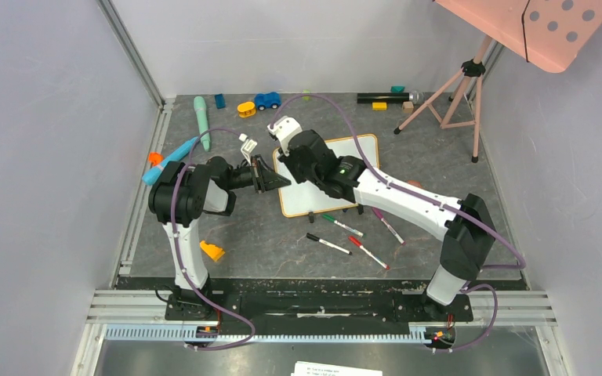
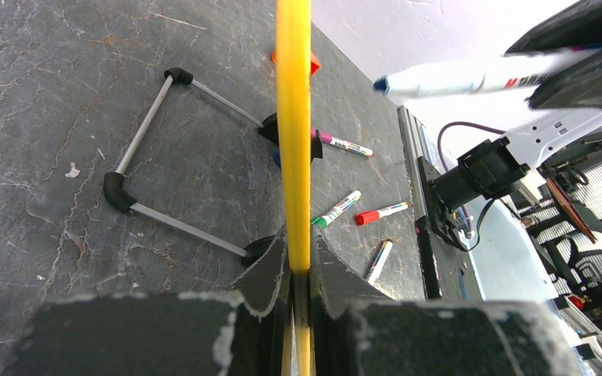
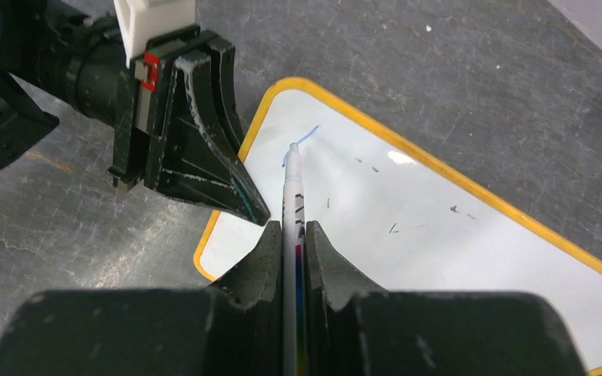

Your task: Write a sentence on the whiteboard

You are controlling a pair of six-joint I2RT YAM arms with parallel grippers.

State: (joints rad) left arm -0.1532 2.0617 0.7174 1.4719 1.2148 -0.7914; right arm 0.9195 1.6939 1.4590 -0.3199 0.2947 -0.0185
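Note:
The whiteboard (image 1: 357,150) with a yellow-orange frame stands propped up at the table's middle. My left gripper (image 1: 281,182) is shut on its left edge; the frame (image 2: 293,117) runs up between the jaws (image 2: 302,258). My right gripper (image 1: 291,160) is shut on a blue marker (image 3: 292,188), tip a little off the board (image 3: 407,211) near its upper left corner. Of the sentence, only one short blue stroke (image 3: 302,141) shows beside the tip, with no words. The marker (image 2: 470,74) also shows in the left wrist view. A few faint dark specks dot the board.
Several capped markers lie in front of the board: green (image 1: 341,225), black (image 1: 328,244), red (image 1: 368,253), purple (image 1: 388,225). A pink tripod (image 1: 455,98) with a pink dotted panel (image 1: 541,27) stands back right. Toys (image 1: 267,100) line the back; an orange wedge (image 1: 212,251) lies near left.

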